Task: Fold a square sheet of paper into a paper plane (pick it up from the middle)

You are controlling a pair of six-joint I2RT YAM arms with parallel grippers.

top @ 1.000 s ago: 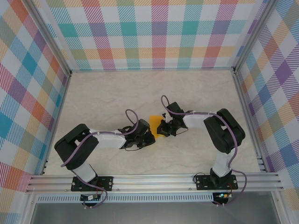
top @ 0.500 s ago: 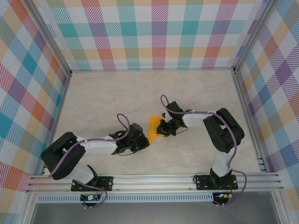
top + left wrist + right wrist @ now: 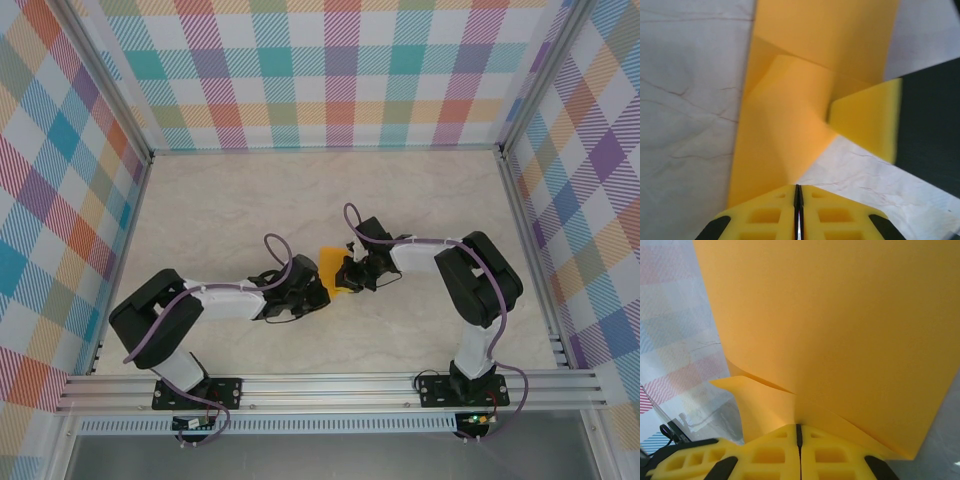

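Nearest, the left arm [image 3: 215,300] and the right arm [image 3: 470,280] are reaching inward from the front rail [image 3: 330,385] and meeting near the middle of the tabletop [image 3: 220,200]. The left hand [image 3: 320,291] is slightly open, its yellow fingers [image 3: 765,215] close together at the near edge of the square sheet of paper [image 3: 329,262]. The right hand [image 3: 346,277] is clenching on the sheet's opposite side, with the orange-yellow surface rising steeply before its wrist camera. Between the two hands the sheet is showing diagonal creases and a folded flap. Whether its far part is resting on the tabletop cannot be told. Beyond, the pale marbled surface is running back to the plaid rear wall [image 3: 330,80].
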